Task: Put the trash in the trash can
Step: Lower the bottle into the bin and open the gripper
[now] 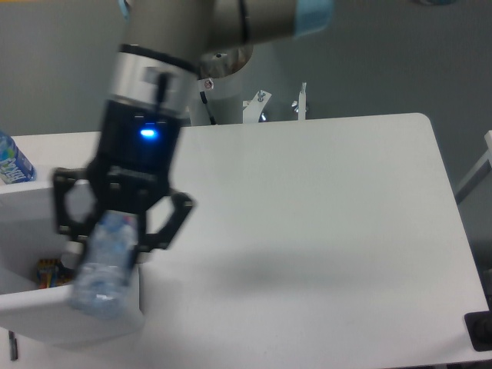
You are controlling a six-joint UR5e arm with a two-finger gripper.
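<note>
My gripper (108, 244) hangs high in front of the camera, shut on the trash, a clear plastic bottle (102, 269). The bottle points downward and looks blurred, with its lower end over the right rim of the white trash can (31, 307). The arm and gripper cover most of the can's right side. A small coloured item (46, 270) lies inside the can at the bottom.
A blue-labelled bottle (9, 161) stands at the far left behind the can. The white table (323, 231) stretches to the right. The robot's base post (223, 84) stands at the back edge, with metal brackets (280, 108) beside it.
</note>
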